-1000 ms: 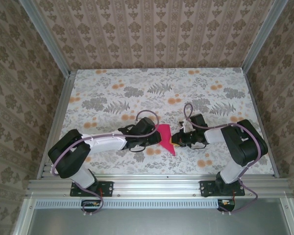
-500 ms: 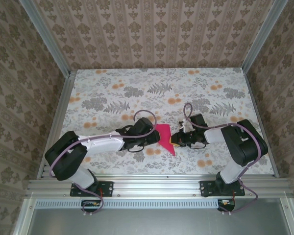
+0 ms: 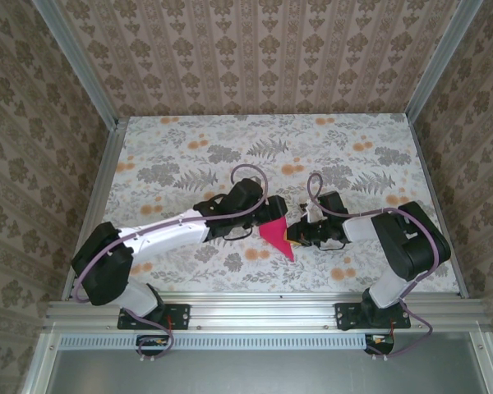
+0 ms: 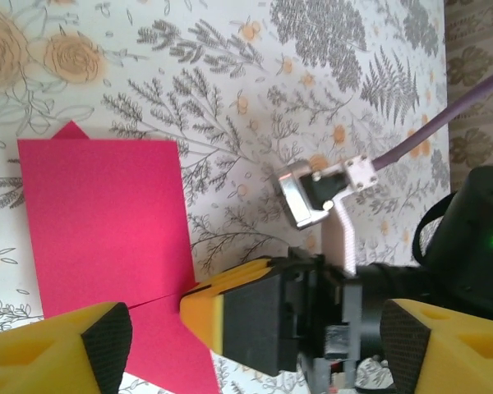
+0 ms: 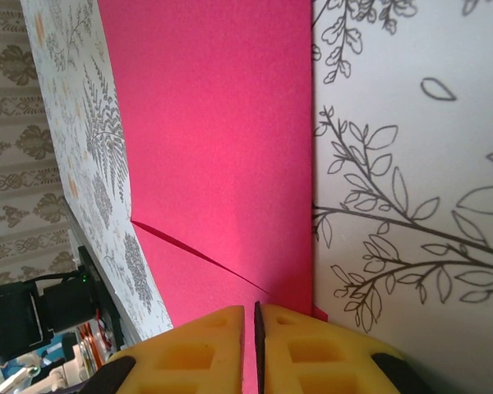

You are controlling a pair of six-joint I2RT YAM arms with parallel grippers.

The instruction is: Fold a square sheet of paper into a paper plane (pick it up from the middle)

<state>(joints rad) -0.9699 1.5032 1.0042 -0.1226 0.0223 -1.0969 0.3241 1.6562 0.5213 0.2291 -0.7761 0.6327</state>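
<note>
Floral tabletop point(image 3: 189, 156), paper plane point(image 3: 277, 237) tip nearward

The sheet of paper point(image 3: 277, 238) is laid on the table point(image 3: 189, 156) towards the near edge. It is flanked by the left gripper point(image 3: 267, 215) on its left and the right gripper point(image 3: 295, 238) at its right edge.

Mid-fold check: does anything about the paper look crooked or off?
Slightly: on the pink paper sheet, a small corner tip of an under layer pokes past its upper edge in the left wrist view, so the layers aren't flush.
</note>
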